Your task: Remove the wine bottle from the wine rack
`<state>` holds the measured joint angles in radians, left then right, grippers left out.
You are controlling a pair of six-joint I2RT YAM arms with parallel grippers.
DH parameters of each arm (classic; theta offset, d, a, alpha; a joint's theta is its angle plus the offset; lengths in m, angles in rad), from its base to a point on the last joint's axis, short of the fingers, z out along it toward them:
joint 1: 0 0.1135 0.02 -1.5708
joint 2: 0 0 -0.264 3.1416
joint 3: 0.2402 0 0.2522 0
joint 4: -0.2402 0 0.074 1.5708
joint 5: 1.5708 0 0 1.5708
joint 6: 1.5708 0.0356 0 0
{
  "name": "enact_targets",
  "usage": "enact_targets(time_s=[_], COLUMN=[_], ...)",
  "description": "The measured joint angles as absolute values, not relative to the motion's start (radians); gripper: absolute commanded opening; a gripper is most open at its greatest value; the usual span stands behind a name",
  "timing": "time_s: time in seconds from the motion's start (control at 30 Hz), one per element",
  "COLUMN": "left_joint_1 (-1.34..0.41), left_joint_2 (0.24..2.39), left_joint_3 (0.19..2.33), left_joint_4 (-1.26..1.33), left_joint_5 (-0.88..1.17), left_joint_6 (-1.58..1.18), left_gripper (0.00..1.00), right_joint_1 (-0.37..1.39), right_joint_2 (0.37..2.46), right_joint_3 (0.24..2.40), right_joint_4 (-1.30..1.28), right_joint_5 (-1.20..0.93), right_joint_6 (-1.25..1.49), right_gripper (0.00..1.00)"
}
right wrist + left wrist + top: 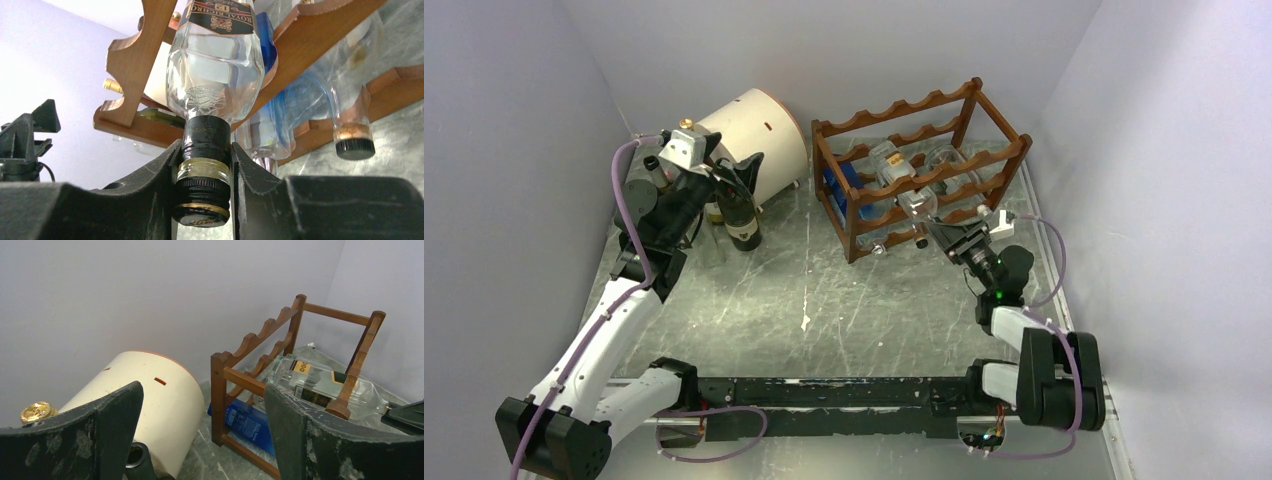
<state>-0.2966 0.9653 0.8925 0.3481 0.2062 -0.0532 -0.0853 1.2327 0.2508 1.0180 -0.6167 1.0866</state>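
Note:
The reddish-brown wine rack [924, 165] stands at the back right and holds several bottles lying on their sides. My right gripper [946, 235] is at its near end, shut on the black-capped neck [205, 145] of a clear bottle [902, 185] with a black label that still rests on the rack rails [135, 55]. My left gripper [736, 175] is open and empty, just above a dark upright bottle [742, 215]. In the left wrist view, that bottle's mouth [135, 455] shows beside the left finger [100, 435]. The rack [260, 335] is off to its right.
A cream drum [759, 140] lies on its side at the back left, next to the dark bottles. A gold-capped bottle [36, 411] stands by it. A blue bottle [841, 185] and another clear bottle [352, 135] also lie in the rack. Walls enclose three sides.

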Motion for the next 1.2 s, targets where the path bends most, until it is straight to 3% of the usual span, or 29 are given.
enact_targets(time_s=[1.2], left_joint_1=[-0.300], left_joint_2=[0.998], left_joint_3=[0.892], left_joint_4=[0.349], left_joint_5=[0.234], left_joint_6=[-0.103], left_gripper=[0.93], right_joint_1=[-0.112], right_joint_2=[0.668], right_joint_3=[0.247], right_joint_4=[0.275], right_joint_5=[-0.612], right_joint_6=[1.083], right_gripper=[0.00])
